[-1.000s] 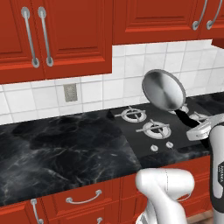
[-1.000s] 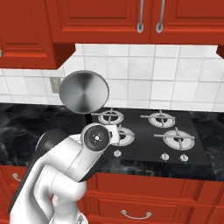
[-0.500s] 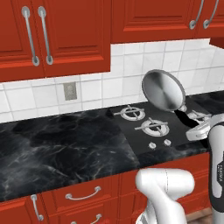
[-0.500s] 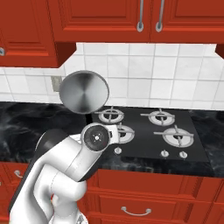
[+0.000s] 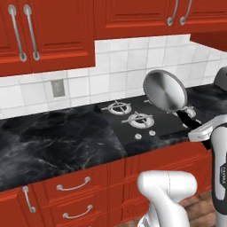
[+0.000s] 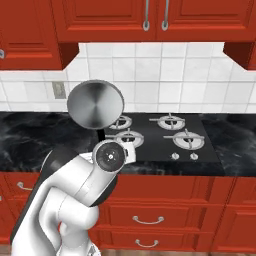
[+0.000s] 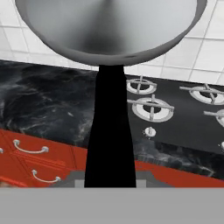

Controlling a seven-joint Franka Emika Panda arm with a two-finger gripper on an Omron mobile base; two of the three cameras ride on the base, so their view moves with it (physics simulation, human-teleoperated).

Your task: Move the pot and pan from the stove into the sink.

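In the left base view, the black marbled counter [image 5: 53, 137] runs from the left edge to the stove [image 5: 146, 126], which sits toward the right end under the white tiled wall [image 5: 115, 71]. A grey wall outlet [image 5: 57, 88] is set in the tiles above the counter's back edge. Red upper cabinets [image 5: 53, 31] hang above and red drawers [image 5: 75, 190] fill the front below. The pan [image 5: 165, 90] is held up in the air above the stove's right half, tipped nearly upright so its shiny inside faces the camera, its black handle [image 5: 188, 120] slanting down to the right into the white arm [image 5: 219, 164] at the right edge. The gripper itself is hard to make out there.

The right base view shows the same pan [image 6: 95, 105] at left of the stove [image 6: 160, 137], raised above the counter's front edge, handle pointing straight down to the wrist [image 6: 109, 156]. All four burner grates are bare here, and two silver knobs [image 6: 183, 156] show at the stove's front edge.

The hand view alone gives the grip: the handle [image 7: 109, 131] rises from the gripper [image 7: 109, 181], whose jaws are clamped on it, up to the pan bowl [image 7: 109, 26].
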